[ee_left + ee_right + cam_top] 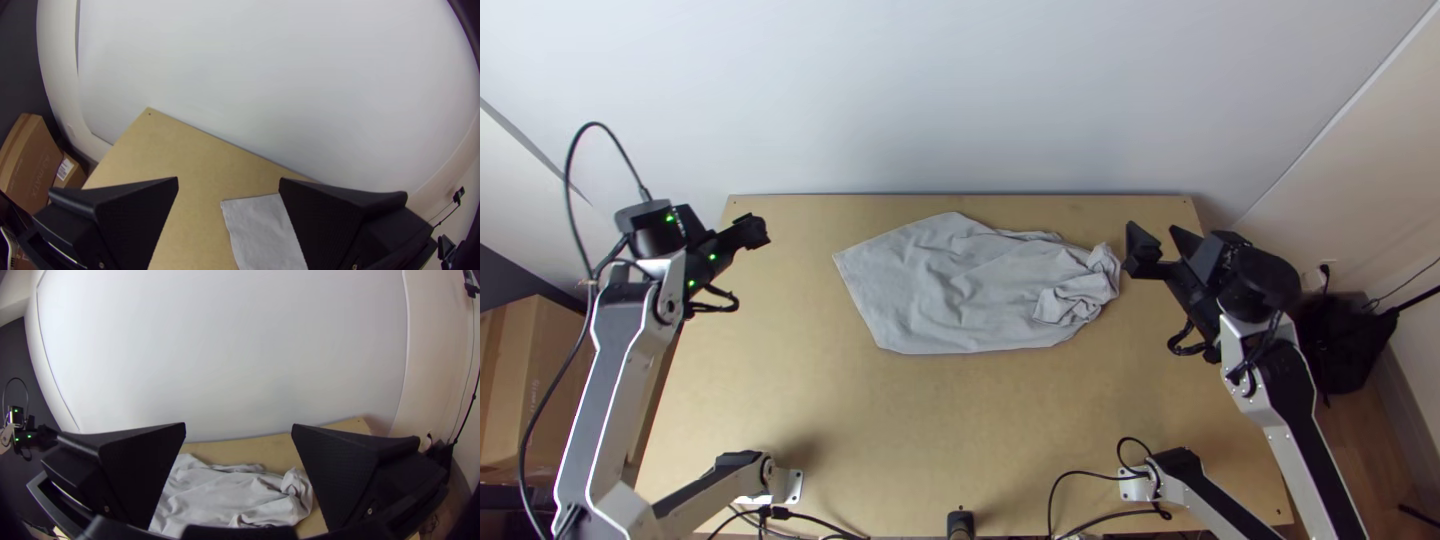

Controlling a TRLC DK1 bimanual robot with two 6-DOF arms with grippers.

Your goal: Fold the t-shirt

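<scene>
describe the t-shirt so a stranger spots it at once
Find the light wooden table, then look between the black left gripper and the black right gripper. The t-shirt is the pale grey cloth, spread toward the left and bunched toward the right. Soft wrinkles set it apart from both grippers.

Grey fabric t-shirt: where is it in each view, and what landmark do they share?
Top view: grey fabric t-shirt, centre of the picture.
Left wrist view: flat corner, seen between the left gripper's open fingers.
Right wrist view: bunched end, seen between the right gripper's open fingers.
Shared landmark: light wooden table's far edge.
</scene>
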